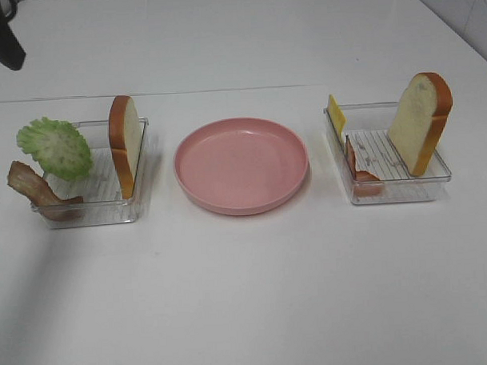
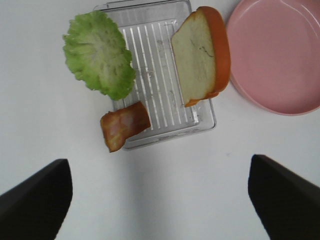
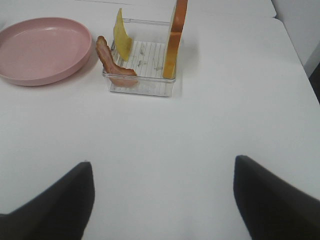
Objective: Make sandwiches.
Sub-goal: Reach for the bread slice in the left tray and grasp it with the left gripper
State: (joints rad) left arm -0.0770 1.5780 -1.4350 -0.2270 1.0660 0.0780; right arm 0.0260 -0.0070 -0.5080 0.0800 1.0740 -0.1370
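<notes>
The sandwich parts lie apart in two clear trays. The left tray (image 1: 93, 216) holds a green lettuce leaf (image 1: 54, 147), a bacon strip (image 1: 40, 194) hanging over its edge, and an upright bread slice (image 1: 126, 142). The right tray (image 1: 396, 195) holds a yellow cheese slice (image 1: 335, 113), a bacon strip (image 1: 359, 166) and a leaning bread slice (image 1: 421, 120). My left gripper (image 2: 159, 170) is open and empty, short of the left tray (image 2: 205, 125), lettuce (image 2: 97, 52), bacon (image 2: 122, 125) and bread (image 2: 197, 57). My right gripper (image 3: 162, 165) is open and empty, short of the right tray (image 3: 145, 85), cheese (image 3: 122, 40), bacon (image 3: 111, 62) and bread (image 3: 175, 42).
An empty round pink plate (image 1: 241, 165) sits between the trays; it also shows in the left wrist view (image 2: 275, 55) and the right wrist view (image 3: 42, 47). A dark piece of arm (image 1: 2, 43) shows at the far left back. The white table's right edge runs near the right tray.
</notes>
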